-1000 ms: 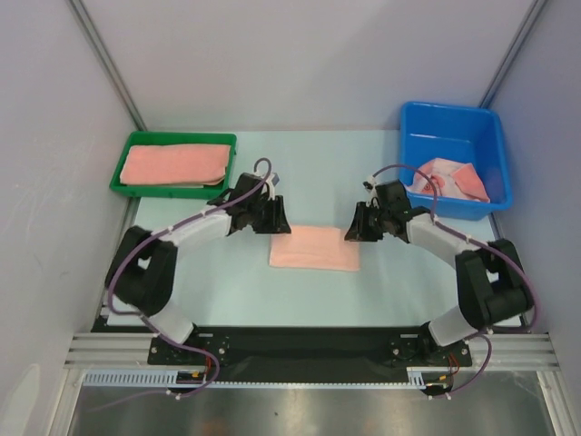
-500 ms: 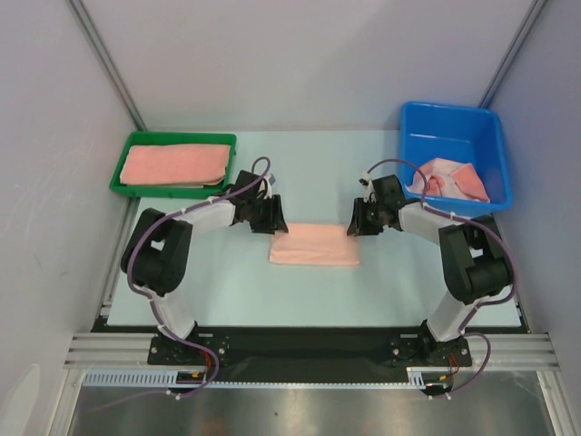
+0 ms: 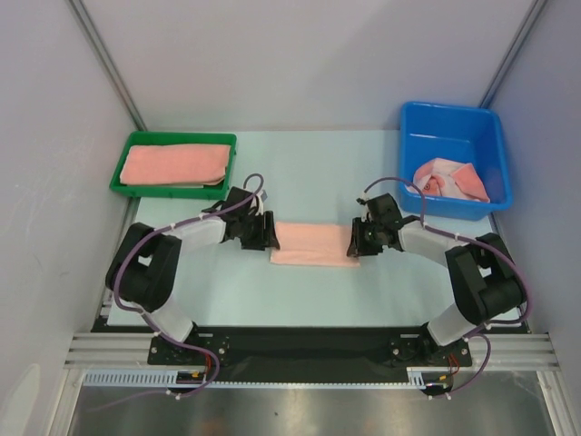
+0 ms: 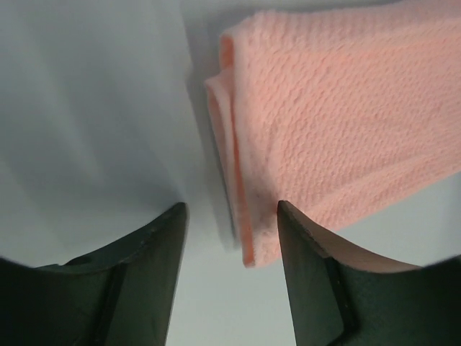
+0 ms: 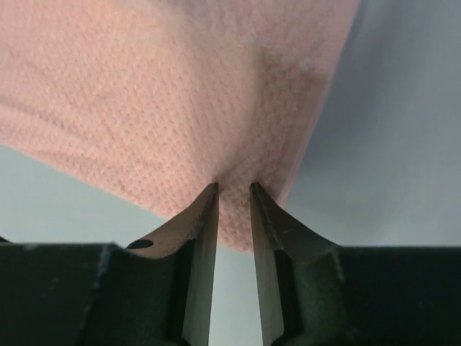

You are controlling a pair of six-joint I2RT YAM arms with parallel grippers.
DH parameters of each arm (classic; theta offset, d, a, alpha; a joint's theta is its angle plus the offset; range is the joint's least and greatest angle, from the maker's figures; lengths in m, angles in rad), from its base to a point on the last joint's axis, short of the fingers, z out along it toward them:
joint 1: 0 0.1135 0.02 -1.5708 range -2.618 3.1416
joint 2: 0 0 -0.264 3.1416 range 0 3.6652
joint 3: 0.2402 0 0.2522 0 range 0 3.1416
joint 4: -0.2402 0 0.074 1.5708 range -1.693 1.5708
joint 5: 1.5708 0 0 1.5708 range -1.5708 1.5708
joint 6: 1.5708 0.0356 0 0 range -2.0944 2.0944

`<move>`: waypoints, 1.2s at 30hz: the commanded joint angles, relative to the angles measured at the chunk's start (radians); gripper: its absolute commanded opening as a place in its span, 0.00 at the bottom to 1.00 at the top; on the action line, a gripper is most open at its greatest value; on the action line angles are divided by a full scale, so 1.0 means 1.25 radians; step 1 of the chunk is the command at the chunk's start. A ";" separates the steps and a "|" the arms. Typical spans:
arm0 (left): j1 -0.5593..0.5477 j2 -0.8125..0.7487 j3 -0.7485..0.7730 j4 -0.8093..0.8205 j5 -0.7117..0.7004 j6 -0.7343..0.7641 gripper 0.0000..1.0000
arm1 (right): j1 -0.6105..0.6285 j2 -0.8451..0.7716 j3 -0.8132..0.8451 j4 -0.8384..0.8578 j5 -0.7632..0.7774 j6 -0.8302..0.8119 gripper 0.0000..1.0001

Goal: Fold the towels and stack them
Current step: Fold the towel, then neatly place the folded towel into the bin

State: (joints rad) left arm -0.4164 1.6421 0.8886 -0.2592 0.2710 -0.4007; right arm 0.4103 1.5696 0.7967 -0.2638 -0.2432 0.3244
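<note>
Lying mid-tabletop (image 3: pixel 309 173), the folded towel (image 3: pixel 315 244) is looking soft and light, so its layered ends are offering the surest hold. The left pincer (image 4: pixel 230 209) is standing open and empty astride the left end. The right pincer (image 5: pixel 234 186) is nearly closed, seemingly resting on the towel near the right edge.

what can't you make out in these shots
- Right wrist view: whether the right gripper pinches the middle towel; its fingers hide the contact.
- Top view: what lies under the pink towel in the green tray.
- Top view: how many crumpled towels the blue bin holds.
</note>
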 commanded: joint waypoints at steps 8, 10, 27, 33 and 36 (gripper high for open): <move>-0.002 0.064 0.011 0.067 0.038 -0.036 0.58 | 0.003 -0.139 -0.045 0.050 0.019 0.013 0.34; -0.014 0.075 -0.002 0.069 0.028 -0.049 0.57 | 0.003 -0.178 -0.048 0.047 0.028 0.018 0.39; -0.068 0.129 0.196 -0.179 -0.126 -0.012 0.00 | -0.043 -0.314 0.008 0.028 -0.030 0.056 1.00; 0.011 0.185 0.450 -0.383 -0.252 0.109 0.00 | -0.063 -0.300 0.044 0.023 -0.032 0.042 1.00; 0.073 0.214 0.552 -0.435 -0.260 0.167 0.00 | -0.070 -0.278 0.063 0.024 -0.036 0.033 1.00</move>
State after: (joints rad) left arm -0.4099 1.8881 1.4742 -0.6548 0.0391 -0.3084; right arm 0.3328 1.2030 0.8181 -0.2409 -0.2752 0.3855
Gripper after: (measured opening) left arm 0.026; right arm 0.995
